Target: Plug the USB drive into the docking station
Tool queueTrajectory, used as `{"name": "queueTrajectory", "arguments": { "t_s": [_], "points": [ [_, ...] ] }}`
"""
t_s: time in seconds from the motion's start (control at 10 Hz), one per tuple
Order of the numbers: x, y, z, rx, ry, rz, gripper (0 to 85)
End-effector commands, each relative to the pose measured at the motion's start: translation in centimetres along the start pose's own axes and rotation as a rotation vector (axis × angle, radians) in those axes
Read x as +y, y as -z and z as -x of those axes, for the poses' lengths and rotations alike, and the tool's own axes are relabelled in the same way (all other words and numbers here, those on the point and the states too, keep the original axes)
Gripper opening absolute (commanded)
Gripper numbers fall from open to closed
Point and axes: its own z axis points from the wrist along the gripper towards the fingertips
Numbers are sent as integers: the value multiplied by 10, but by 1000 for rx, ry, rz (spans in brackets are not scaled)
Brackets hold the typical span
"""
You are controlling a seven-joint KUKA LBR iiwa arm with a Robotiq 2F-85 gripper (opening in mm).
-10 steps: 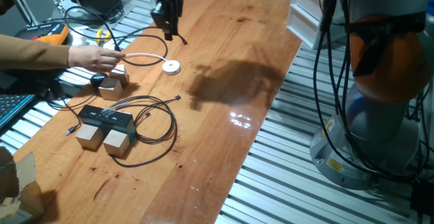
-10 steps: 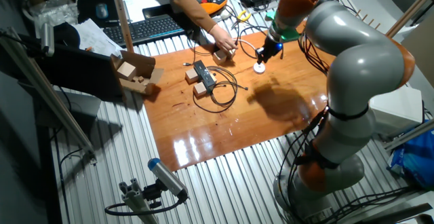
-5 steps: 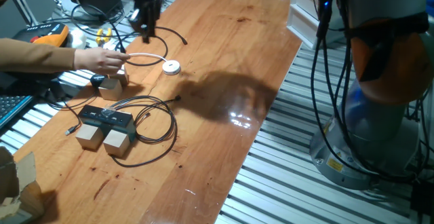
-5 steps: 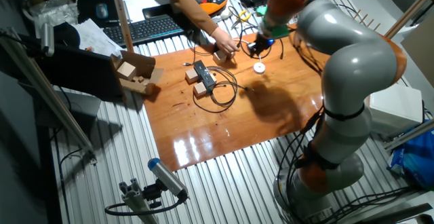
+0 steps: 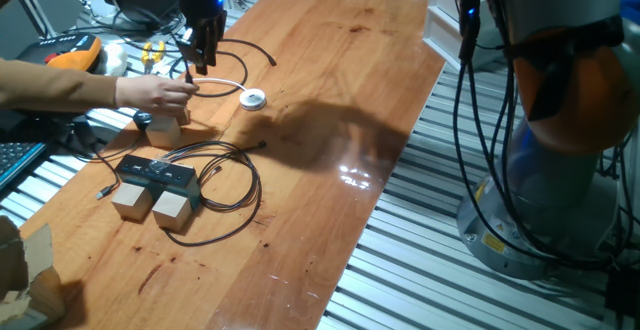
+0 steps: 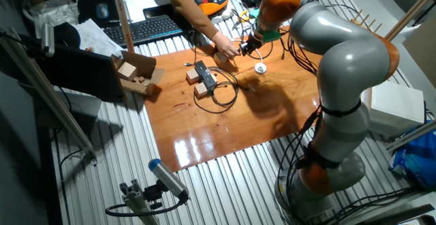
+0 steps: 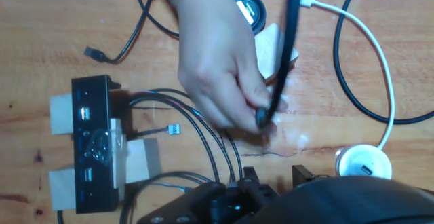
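Above a person's fingers (image 5: 160, 90), the hand (image 5: 197, 65) points down, its grip unclear

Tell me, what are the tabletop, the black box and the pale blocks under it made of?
The tabletop looks like varnished wood: grain lines and glossy glare. The black box seems matte plastic, dark and dull, though that is a guess. The pale blocks look like bare, unfinished wood, light and without shine.

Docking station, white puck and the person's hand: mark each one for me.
docking station (image 7: 91, 142), hand view, middle of its black top.
white puck (image 5: 253, 98), one fixed view, centre of the disc.
hand (image 7: 220, 75), hand view, back of the hand.
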Motion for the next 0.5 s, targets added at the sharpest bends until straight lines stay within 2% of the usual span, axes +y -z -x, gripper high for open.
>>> {"name": "queueTrajectory", "arguments": {
  "t_s": [0.0,0.1,0.4],
  "points": [
    [-1,-1,0,16,2,-3,340],
    [-2,-5,1,28,4,-7,340],
    [-3,-22,4,13,19,6,340]
  ]
}}
